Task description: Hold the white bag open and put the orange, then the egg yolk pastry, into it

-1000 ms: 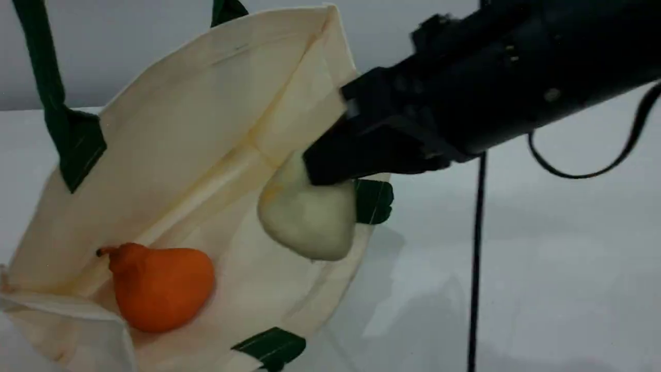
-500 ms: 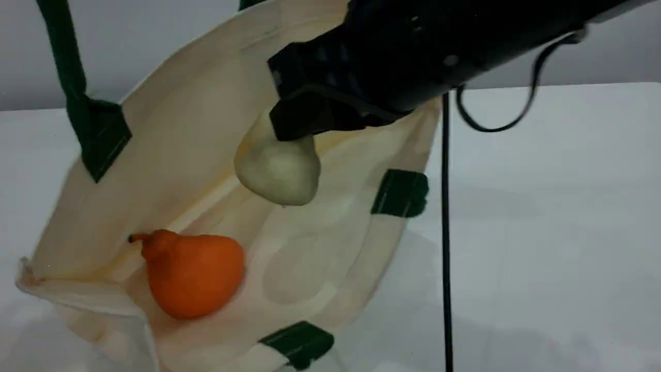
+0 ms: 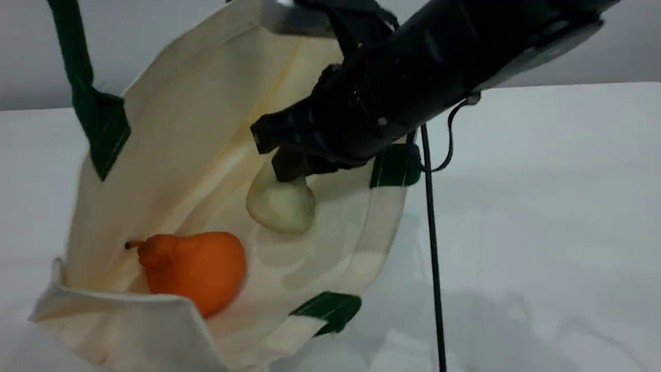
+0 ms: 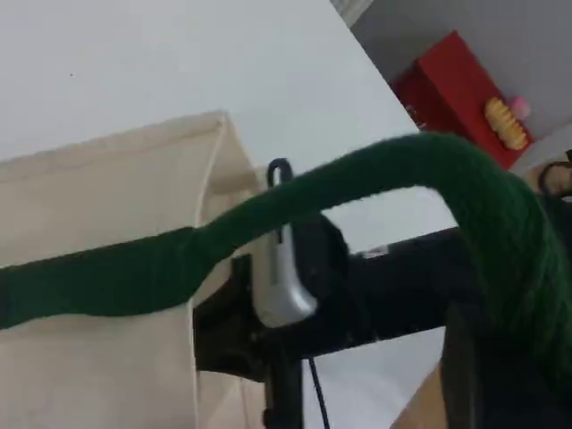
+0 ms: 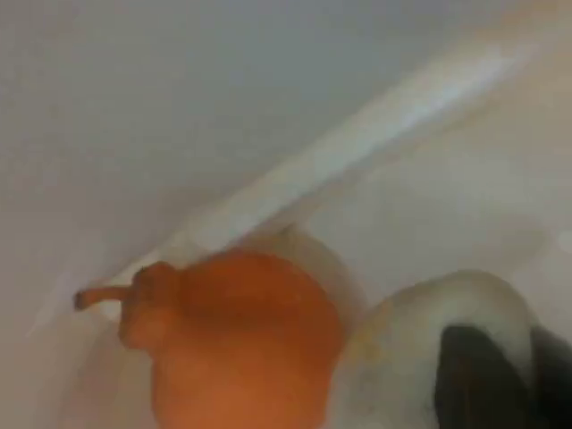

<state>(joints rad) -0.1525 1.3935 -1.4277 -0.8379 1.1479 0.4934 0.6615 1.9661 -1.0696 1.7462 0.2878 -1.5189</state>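
The table (image 3: 542,206) is plain white and fills the right and lower parts of the scene view, with a pale grey wall (image 3: 155,31) running along the upper edge behind it. In my left wrist view a red box (image 4: 451,94) with a small yellow thing on it sits at the upper right of the frame, beyond the table's far edge.

The white bag (image 3: 181,129) takes up the left half of the scene view, mouth gaping toward the camera, its near rim folded across the lower left. A dark green handle (image 3: 77,67) rises out of the upper left of the frame; green patches show at mid-frame and lower centre. A thin black cable (image 3: 434,258) hangs straight down right of centre, beside the bag's right edge.

The orange (image 3: 199,268) lies inside the bag at lower left, stem pointing left. My right fingers (image 3: 289,168) are closed on the top of the egg yolk pastry (image 3: 281,206), holding it inside the bag's mouth, just up and right of the orange; whether it touches the cloth I cannot tell. My right arm crosses the upper centre and hides the bag's far rim.

My left fingers are closed; the green handle arches across my left wrist view, though the grip itself is out of sight
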